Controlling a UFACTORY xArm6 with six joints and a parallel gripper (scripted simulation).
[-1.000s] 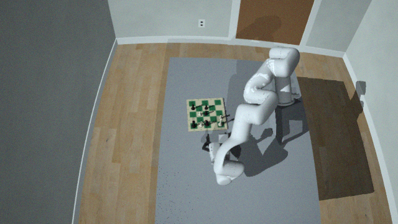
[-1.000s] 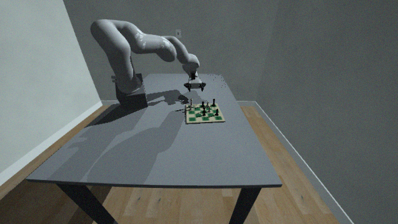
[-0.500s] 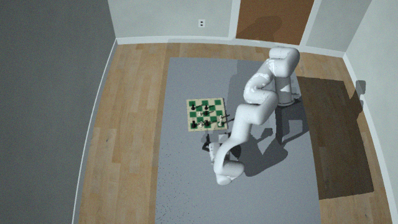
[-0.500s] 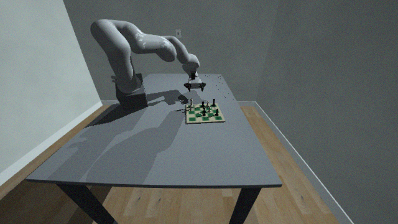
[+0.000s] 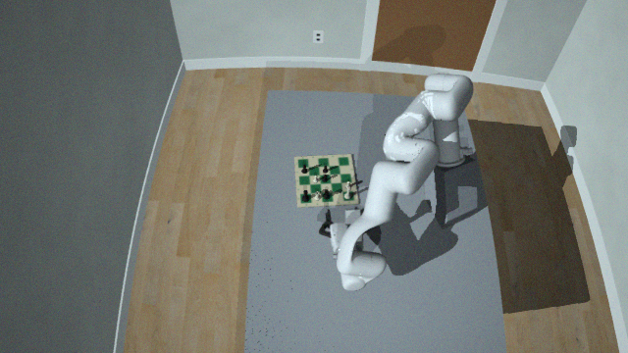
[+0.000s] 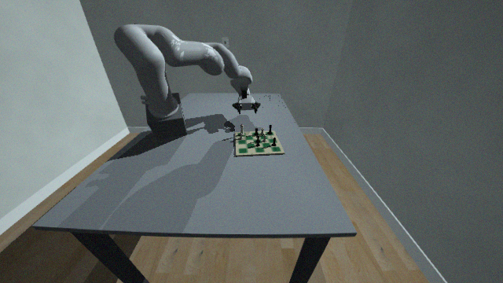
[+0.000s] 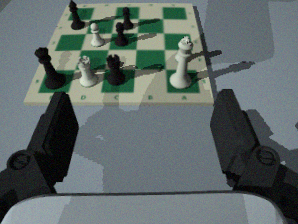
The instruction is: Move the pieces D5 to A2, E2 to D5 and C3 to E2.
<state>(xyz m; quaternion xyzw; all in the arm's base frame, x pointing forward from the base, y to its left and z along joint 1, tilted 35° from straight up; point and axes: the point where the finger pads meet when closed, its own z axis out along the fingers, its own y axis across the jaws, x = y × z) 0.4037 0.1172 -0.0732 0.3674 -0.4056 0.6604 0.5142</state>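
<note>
Reaching for the white rook on D5, we have the gripper wide open and empty. We should narrow and centre it, sparing both neighbours.

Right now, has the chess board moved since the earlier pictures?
No, the board sits at the same spot on the table.
</note>
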